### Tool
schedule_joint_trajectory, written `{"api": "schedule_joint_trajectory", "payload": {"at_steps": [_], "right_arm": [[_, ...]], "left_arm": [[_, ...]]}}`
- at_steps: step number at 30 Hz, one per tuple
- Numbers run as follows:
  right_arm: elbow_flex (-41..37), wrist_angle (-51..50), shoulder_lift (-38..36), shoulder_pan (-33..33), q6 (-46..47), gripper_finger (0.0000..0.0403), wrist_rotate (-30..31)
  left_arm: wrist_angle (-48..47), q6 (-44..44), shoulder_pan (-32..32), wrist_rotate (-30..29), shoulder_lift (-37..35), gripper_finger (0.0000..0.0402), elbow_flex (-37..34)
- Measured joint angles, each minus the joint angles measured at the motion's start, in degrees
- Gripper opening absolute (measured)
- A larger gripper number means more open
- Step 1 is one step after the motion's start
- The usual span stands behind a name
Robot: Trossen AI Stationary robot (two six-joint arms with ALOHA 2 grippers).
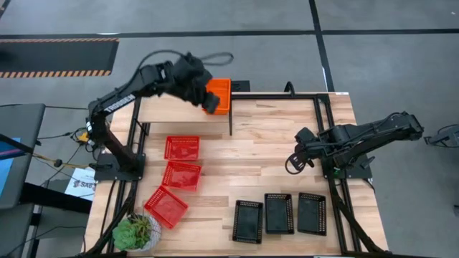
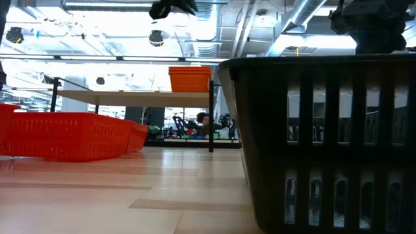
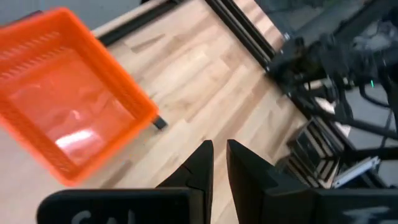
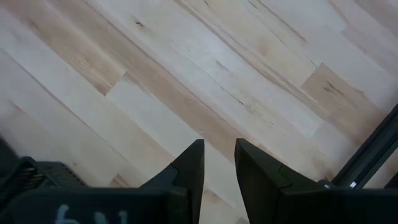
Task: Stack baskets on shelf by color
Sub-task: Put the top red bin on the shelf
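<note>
Left arm: reached over the shelf (image 1: 179,109), with the left gripper (image 3: 219,163) held above the shelf's right end, beside the orange baskets (image 1: 219,95); its fingers are drawn nearly together, nothing between them.
Orange baskets: seen stacked on the shelf's right end, at its far corner.
Red baskets (image 1: 181,147): three laid in a column on the table (image 1: 272,179) in front of the shelf, each close to the next.
Potted plant (image 1: 136,231): placed at the table's near left corner.
Black baskets (image 1: 279,213): three set side by side along the near edge.
Right gripper (image 4: 217,163): held over bare tabletop at the right; fingers nearly closed, empty.
</note>
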Motion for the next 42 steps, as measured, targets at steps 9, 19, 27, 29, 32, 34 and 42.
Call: {"api": "schedule_joint_trajectory", "payload": {"at_steps": [9,19,27,29,32,34,42], "right_arm": [[0.0,0.8,0.0,0.0,-2.1,0.0113,-1.4],[0.0,7.3,0.0,0.0,-2.2,0.0113,-1.4],[0.0,13.9,0.0,0.0,-2.3,0.0113,-1.4],[0.0,15.4,0.0,0.0,-2.3,0.0113,-1.4],[0.0,17.3,0.0,0.0,-2.2,0.0113,-1.4],[0.0,18.2,0.0,0.0,-2.2,0.0113,-1.4],[0.0,19.8,0.0,0.0,-2.2,0.0113,-1.4]], "left_arm": [[0.5,-5.6,-10.1,-9.5,0.0,0.0041,0.0],[6.2,-9.0,-9.7,-11.6,-0.3,0.0041,0.0],[6.2,-7.5,-9.7,-11.6,-0.3,0.0041,0.0],[6.2,-7.5,-9.7,-11.6,-0.3,0.0041,0.0],[5.7,-7.4,-9.7,-11.6,-0.3,0.0041,0.0],[5.5,-7.4,-9.7,-11.6,-0.3,0.0041,0.0],[5.5,-6.7,-9.7,-10.4,-0.3,0.0041,0.0]]}}
